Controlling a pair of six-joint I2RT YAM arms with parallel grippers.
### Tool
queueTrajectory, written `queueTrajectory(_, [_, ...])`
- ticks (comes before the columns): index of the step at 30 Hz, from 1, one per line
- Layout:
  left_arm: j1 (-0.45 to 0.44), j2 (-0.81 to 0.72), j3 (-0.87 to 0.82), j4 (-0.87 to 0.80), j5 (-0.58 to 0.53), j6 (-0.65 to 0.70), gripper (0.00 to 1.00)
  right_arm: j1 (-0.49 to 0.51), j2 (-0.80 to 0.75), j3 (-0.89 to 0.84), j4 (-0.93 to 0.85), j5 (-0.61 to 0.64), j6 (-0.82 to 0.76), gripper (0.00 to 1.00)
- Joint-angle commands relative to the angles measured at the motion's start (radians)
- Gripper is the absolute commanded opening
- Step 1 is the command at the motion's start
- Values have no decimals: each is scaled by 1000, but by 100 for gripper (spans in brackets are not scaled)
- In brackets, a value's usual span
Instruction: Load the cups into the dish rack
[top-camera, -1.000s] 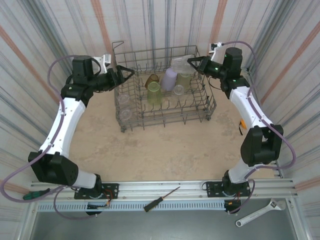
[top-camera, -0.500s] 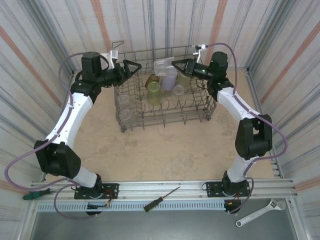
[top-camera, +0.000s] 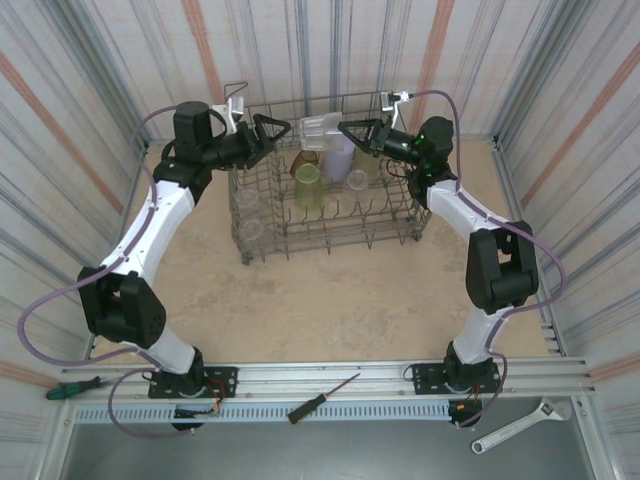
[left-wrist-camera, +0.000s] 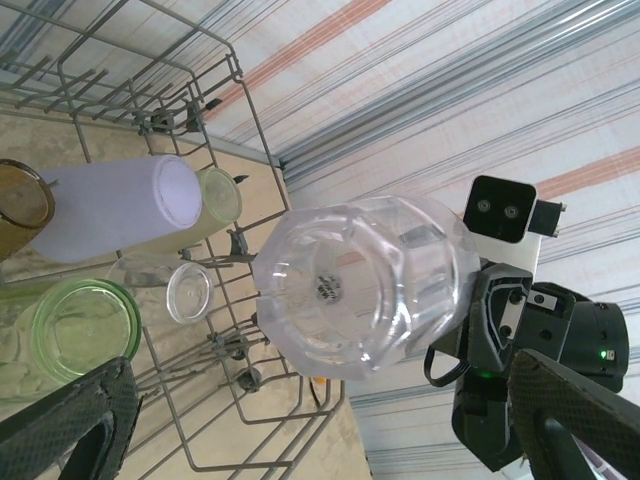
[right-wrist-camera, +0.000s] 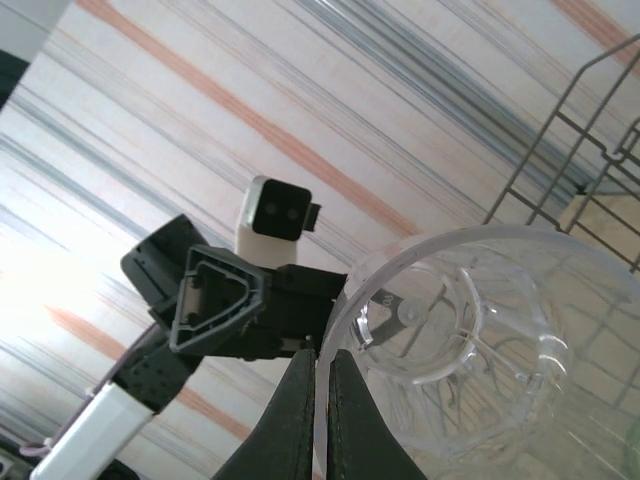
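Note:
A clear cup (top-camera: 318, 130) hangs on its side above the back of the dish rack (top-camera: 410, 215). My right gripper (top-camera: 347, 129) is shut on its rim. In the right wrist view the fingers (right-wrist-camera: 300, 420) pinch the rim of the clear cup (right-wrist-camera: 470, 340) between them. My left gripper (top-camera: 270, 133) is open, facing the cup's base from the left, a short gap away. The left wrist view has the cup's base (left-wrist-camera: 340, 285) between the spread fingers (left-wrist-camera: 75, 420). A lilac cup (top-camera: 342, 156), yellow-green cups (top-camera: 308, 185) and clear cups (top-camera: 250, 228) stand in the rack.
Striped curtain walls close in the sandy table (top-camera: 330, 300) on three sides. A screwdriver (top-camera: 322, 397) and a wrench (top-camera: 520, 425) lie on the front rail, a green-handled tool (top-camera: 72, 387) at its left end.
Both grippers have moved inward over the back of the rack. The right one carried the clear cup leftward, and the open left one came right, closing the gap to the cup.

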Motion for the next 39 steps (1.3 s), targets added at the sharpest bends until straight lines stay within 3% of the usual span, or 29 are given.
queueTrajectory(1, [-11, 11, 18, 50, 33, -54, 99, 9, 45, 12, 213, -18, 145, 0])
queueTrajectory(6, [-26, 19, 0, 159, 62, -158, 99, 20, 74, 18, 286, -13, 192, 0])
queueTrajectory(39, [-61, 83, -16, 228, 57, -213, 99, 51, 61, 20, 323, -41, 205, 0])
